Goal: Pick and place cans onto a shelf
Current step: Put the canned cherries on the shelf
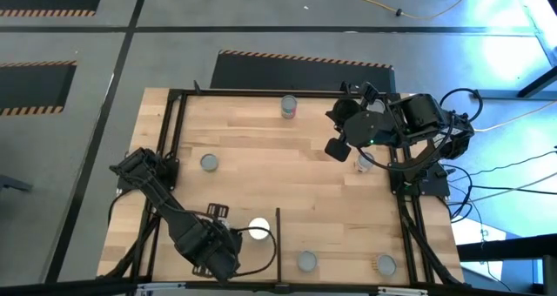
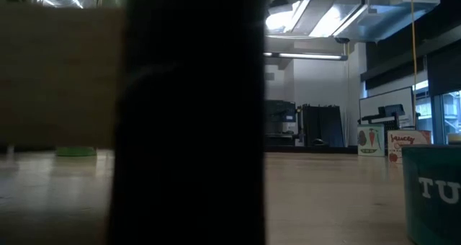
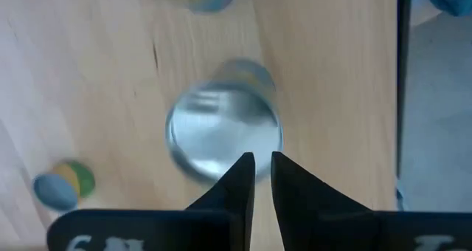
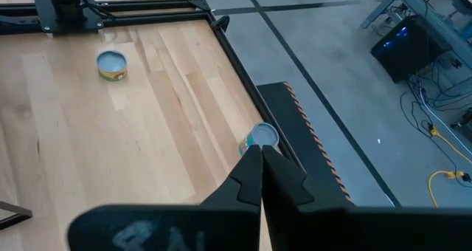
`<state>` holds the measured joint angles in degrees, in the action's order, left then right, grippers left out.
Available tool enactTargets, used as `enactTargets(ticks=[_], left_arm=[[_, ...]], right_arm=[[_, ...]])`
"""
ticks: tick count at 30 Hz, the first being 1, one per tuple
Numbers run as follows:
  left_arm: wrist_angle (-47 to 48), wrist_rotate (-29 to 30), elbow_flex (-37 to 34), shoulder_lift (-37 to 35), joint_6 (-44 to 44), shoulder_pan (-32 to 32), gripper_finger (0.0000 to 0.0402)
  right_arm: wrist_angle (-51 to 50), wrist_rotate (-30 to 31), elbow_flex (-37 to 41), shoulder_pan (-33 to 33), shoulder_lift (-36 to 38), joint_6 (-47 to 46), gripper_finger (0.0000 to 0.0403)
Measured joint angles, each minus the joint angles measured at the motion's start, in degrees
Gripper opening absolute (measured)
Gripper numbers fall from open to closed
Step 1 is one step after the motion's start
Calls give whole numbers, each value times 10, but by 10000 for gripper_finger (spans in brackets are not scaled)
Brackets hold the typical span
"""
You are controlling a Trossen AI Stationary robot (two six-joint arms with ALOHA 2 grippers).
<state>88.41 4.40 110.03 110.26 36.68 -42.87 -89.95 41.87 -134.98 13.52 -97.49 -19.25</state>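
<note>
The table top is a pale wooden board (image 1: 261, 148) in a black frame; the shelf is a smaller raised board at the near left with a thin edge bar (image 1: 278, 235). Several cans stand upright on the table top: one at the far edge (image 1: 289, 106), one at the left (image 1: 209, 162), two at the near edge (image 1: 306, 261) (image 1: 385, 264). My left gripper (image 1: 237, 237) is shut, just above and beside a bright-topped can (image 1: 258, 230) (image 3: 225, 129). My right gripper (image 1: 337, 148) is shut and empty, raised near a white-topped can (image 1: 365, 163). In its wrist view its fingertips (image 4: 259, 159) point toward the far can (image 4: 259, 138).
The black frame rails (image 1: 174, 139) (image 1: 400, 200) bound the table top, and the thin bar (image 3: 402, 96) edges the shelf. A dark upright shape (image 2: 187, 115) blocks much of the low view, with a teal can (image 2: 432, 194) close at its right. Cables (image 1: 452, 183) lie beside the right arm's base.
</note>
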Motion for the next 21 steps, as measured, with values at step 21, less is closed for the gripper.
enactTargets(ticks=[21], left_arm=[[16, -48, -88, 0, 127, -18, 1]], right_arm=[[4, -11, 0, 0, 0, 0, 4]])
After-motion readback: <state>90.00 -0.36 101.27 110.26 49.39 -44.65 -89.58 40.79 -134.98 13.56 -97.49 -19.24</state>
